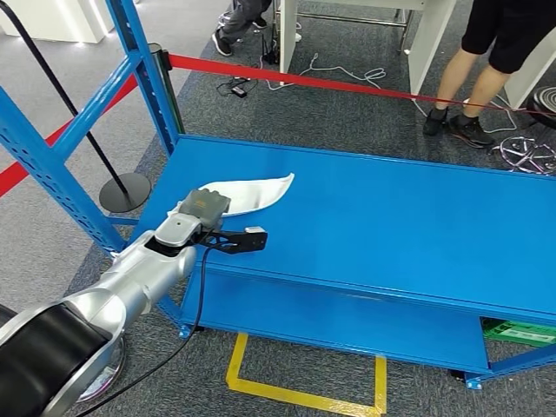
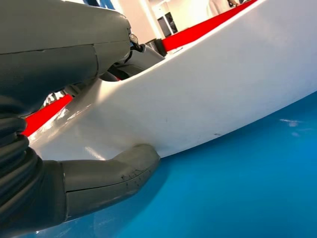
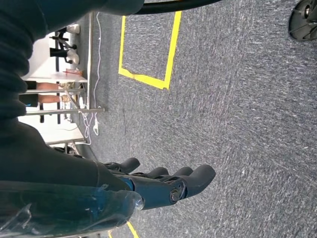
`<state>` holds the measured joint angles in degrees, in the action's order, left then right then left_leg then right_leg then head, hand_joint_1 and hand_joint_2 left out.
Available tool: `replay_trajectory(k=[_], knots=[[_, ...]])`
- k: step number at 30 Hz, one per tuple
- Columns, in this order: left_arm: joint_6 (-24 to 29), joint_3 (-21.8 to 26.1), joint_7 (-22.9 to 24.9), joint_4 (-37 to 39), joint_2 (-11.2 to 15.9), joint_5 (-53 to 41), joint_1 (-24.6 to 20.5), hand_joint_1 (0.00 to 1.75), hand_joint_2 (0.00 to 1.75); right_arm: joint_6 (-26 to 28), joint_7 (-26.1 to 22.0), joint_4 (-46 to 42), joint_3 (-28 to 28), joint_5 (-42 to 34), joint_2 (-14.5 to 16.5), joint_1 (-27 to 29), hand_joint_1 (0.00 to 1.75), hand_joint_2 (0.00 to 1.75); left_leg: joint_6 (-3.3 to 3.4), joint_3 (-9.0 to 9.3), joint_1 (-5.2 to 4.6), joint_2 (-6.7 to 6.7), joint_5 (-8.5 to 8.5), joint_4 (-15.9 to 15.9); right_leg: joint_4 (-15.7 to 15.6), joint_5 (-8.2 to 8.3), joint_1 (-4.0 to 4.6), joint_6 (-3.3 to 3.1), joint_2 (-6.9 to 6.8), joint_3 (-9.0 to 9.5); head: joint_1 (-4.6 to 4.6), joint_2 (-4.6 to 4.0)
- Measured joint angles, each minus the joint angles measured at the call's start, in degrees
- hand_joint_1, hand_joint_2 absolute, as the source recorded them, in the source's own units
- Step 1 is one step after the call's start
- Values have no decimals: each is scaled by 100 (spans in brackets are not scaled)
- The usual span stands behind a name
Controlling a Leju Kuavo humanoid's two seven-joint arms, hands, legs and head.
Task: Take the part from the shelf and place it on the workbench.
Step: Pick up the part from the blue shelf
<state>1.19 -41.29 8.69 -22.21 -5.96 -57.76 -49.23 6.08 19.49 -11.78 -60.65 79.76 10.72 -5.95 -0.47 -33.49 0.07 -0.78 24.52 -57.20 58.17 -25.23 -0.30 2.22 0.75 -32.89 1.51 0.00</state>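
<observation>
While the left hand [image 1: 196, 211] clasps the white part [image 1: 252, 193] at its 7 o'clock end on the blue shelf [image 1: 393, 217], thumb [image 2: 112, 176] beneath, a loose hold may let the long blade tip. Right hand [image 3: 164, 183] hangs, fingers apart, empty.

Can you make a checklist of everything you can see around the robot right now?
Surface: blue shelf, flat; bare but for the part.
Job's things: white part, long and curved, on the shelf's left side.
Clutter: green crate under the shelf at right.
Hands: left hand grips the part's near end, thumb under it; right hand hangs over the carpet, holding nothing, fingers apart.
Cables: black cable along the left arm; white and black cords on the floor.
Surroundings: red barrier tape, yellow floor marking, people's legs behind.
</observation>
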Motion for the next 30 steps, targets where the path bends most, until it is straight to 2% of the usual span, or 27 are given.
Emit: replay_trajectory(k=[10,12,15,19,22,26,30], knots=[[644,281,-372,-172,-43,171,168,175,175,3,-32,0,-22,-1,-1,0,0,175,0,0,0,0,0,0,0,0,0,0,0,-1,1,0],[809,378,-590,-268,-56,345,252,175,175,8,-32,0,-22,2,-1,0,0,175,0,-1,0,0,0,0,0,0,0,0,0,-2,1,0],[1168,626,-1160,-534,-94,834,484,175,175,26,-38,0,-22,9,-1,1,0,175,0,-1,0,0,0,0,0,0,0,0,1,-4,0,0],[1459,1144,-2187,-1384,-217,2143,1016,175,175,62,-57,0,-22,35,1,2,0,175,1,-2,-3,1,2,0,-1,-1,-3,1,4,-5,-1,0],[1098,1535,-2726,-2241,-325,3469,1522,175,175,73,-79,0,-22,90,0,3,0,175,2,-5,-3,2,4,0,-1,-2,-4,2,4,-8,0,0],[846,1856,-2926,-3216,-443,4699,2067,175,175,101,-94,0,-22,116,1,7,0,175,3,-7,-3,2,4,0,-1,-3,-3,2,3,-11,1,0],[1103,2001,-2949,-3939,-590,5618,2441,175,175,167,-76,0,-22,114,1,9,0,175,3,-8,-3,2,4,0,-1,-3,-3,2,2,-10,0,0]])
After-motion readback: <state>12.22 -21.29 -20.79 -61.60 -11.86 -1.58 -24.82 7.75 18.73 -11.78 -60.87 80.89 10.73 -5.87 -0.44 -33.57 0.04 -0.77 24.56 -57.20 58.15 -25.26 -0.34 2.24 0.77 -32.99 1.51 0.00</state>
